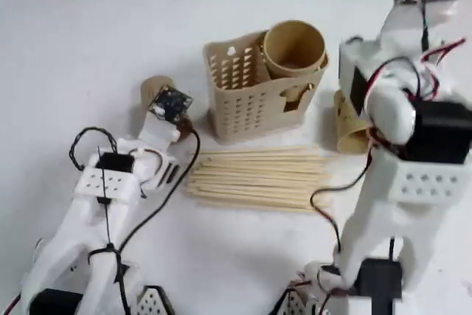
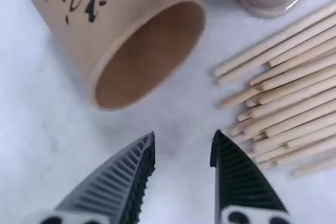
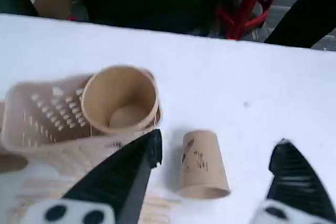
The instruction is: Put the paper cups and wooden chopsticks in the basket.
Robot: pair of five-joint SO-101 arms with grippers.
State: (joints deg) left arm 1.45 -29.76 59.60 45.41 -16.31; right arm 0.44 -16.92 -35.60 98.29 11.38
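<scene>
On the white desk, the left gripper sits open and empty, just short of a tan paper cup lying on its side. In the centre, a beige perforated plastic basket holds a second tan paper cup, and pale wooden chopsticks lie piled in front of it. At the right, the right gripper hangs wide open and empty above a third tan paper cup, which lies tipped over beside the basket.

Paper cup, lying on side: large black brush-style marks on outer wall, row of small dark print beside them; blurred and cut by frame edge, not legible.
Second paper cup, lying on side near basket: small dark marks on wall, too small to read.
Basket front wall: cut-out figure, shape unclear.
No legible text, number or sign.
</scene>
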